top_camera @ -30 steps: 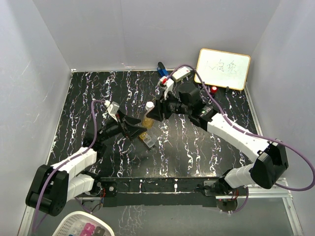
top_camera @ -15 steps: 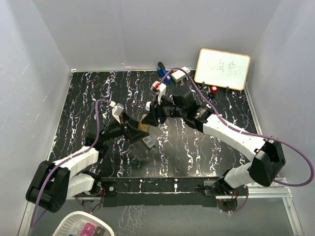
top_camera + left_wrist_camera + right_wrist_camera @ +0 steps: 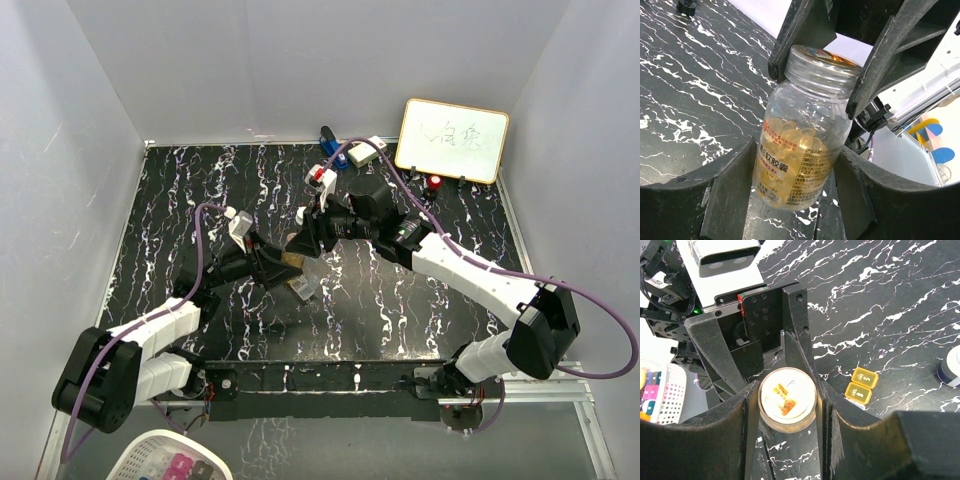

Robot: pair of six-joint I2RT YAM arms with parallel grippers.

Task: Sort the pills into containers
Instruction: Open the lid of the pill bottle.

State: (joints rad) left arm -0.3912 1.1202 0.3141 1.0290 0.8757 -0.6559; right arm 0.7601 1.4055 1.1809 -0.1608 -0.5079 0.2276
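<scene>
Golden-amber bottle [image 3: 800, 145] is near the middle of the black marbled table [image 3: 180, 190], well apart from every table edge, with bare surface open on both sides of it. It holds many yellow capsules and its clear lid is on. The right gripper [image 3: 787, 396] clamps the lid. The left gripper [image 3: 796, 152] presses the lower body from two sides. Just beside the bottle, toward the arm bases, lies the small clear box [image 3: 861, 385] with yellow-gold sections. A white-capped bottle [image 3: 951, 369] is near.
</scene>
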